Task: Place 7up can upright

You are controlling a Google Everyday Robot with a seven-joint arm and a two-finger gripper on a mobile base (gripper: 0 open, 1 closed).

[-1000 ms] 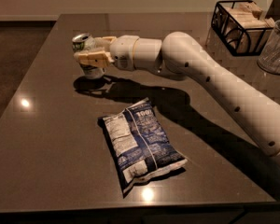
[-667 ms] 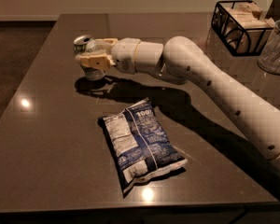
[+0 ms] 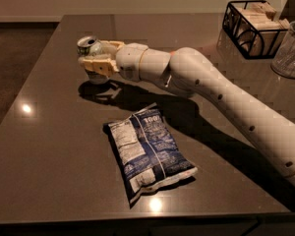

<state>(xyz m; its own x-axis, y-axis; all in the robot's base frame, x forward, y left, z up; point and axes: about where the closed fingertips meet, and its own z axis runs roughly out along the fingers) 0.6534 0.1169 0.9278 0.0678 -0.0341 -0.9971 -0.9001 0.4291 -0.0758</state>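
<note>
Little has moved since the earlier frames: gripper [image 3: 94, 57] and 7up can [image 3: 90, 46] sit a touch further right, and the arm [image 3: 221, 100] is in nearly the same stretch across the table [image 3: 49, 161].

Camera view, the only one: the gripper is at the far left part of the dark table, reaching in from the right. Its cream fingers [image 3: 97, 64] are clamped around the can's body, one in front and one behind. The can stands close to upright, its shiny top tipped slightly to the left and toward the camera. Its lower end is right at the tabletop above a dark shadow; cannot tell if it touches the surface.

A blue and white chip bag [image 3: 147, 154] lies flat near the front middle of the table, well apart from the can and partly in the arm's shadow. A black wire basket [image 3: 236, 33] holding tan items stands at the far right corner. A clear ribbed cup [image 3: 290, 53] is just beside it, at the right edge.
</note>
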